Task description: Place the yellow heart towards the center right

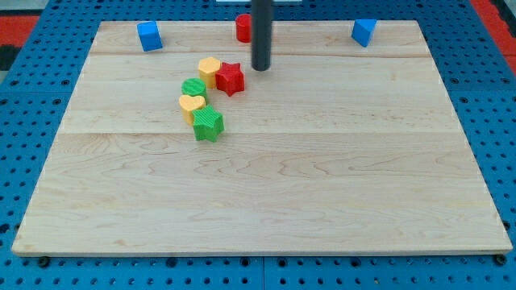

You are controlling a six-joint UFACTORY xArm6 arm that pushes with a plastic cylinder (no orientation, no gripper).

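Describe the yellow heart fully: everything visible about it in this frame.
The yellow heart is a small, matte, ridged-looking block lying flat on the wooden board, left of centre. It sits in a curved cluster: the green round block touches its upper side and the green star its lower right. My tip is apart from it, up and to the view's right, beside the red star.
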